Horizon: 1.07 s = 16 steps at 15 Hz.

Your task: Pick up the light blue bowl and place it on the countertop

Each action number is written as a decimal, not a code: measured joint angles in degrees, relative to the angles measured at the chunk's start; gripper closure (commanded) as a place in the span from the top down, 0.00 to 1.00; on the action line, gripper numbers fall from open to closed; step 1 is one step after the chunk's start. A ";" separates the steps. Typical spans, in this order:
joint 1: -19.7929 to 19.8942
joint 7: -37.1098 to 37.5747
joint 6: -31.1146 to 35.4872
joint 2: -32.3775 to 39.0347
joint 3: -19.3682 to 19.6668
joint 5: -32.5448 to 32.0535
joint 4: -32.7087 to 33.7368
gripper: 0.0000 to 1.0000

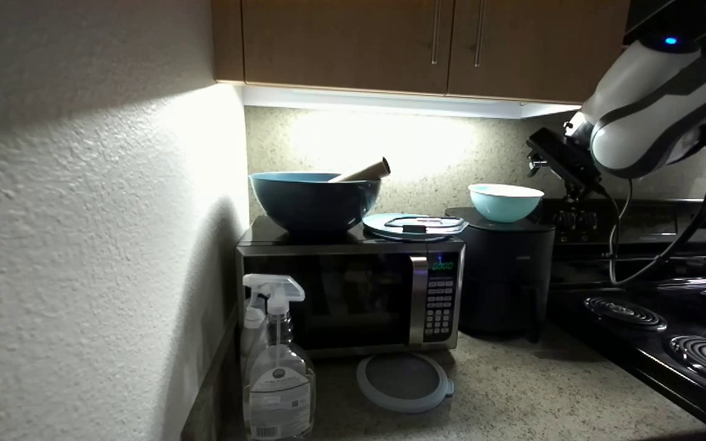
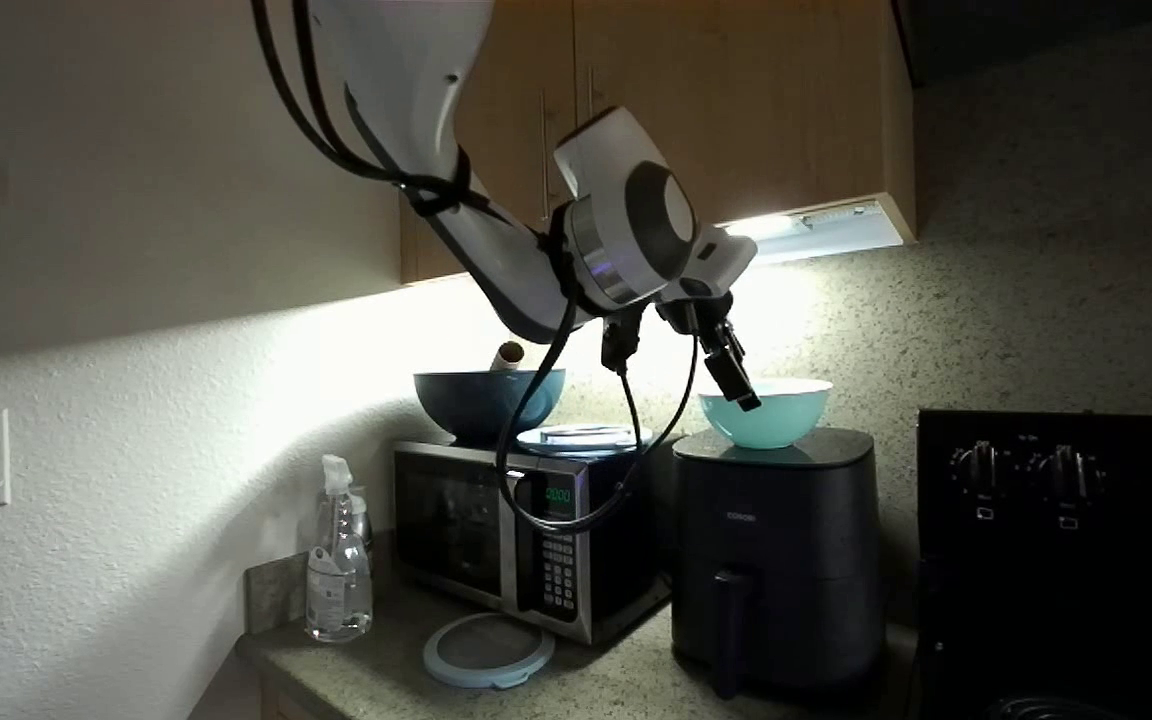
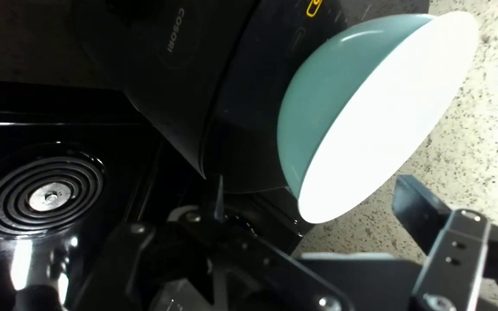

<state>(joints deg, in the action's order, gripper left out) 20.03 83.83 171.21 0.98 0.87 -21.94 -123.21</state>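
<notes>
Only the wrist view clearly shows the gripper (image 3: 311, 198) spread wide, empty — the light blue bowl (image 3: 376, 119) near, untouched.

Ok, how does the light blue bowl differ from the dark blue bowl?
The light blue bowl is smaller and paler than the dark blue bowl. The light blue bowl sits on the air fryer, the dark blue bowl on the microwave. Both are round and upright.
</notes>
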 measured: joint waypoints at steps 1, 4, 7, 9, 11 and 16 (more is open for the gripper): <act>0.00 -0.37 0.14 1.64 0.02 1.20 1.10 1.00; 0.00 -1.06 0.17 4.69 -0.01 2.66 3.62 1.00; -0.03 -1.06 0.03 5.07 -0.02 2.70 4.04 1.00; -0.04 -1.06 -0.14 5.11 -0.32 2.74 4.05 1.00; -0.03 -1.63 -0.28 5.33 -0.98 3.77 4.05 1.00; -0.01 -2.76 -0.28 6.01 -1.66 4.30 4.08 1.00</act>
<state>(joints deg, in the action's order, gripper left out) 20.02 81.06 170.92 6.99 -0.79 -17.63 -119.13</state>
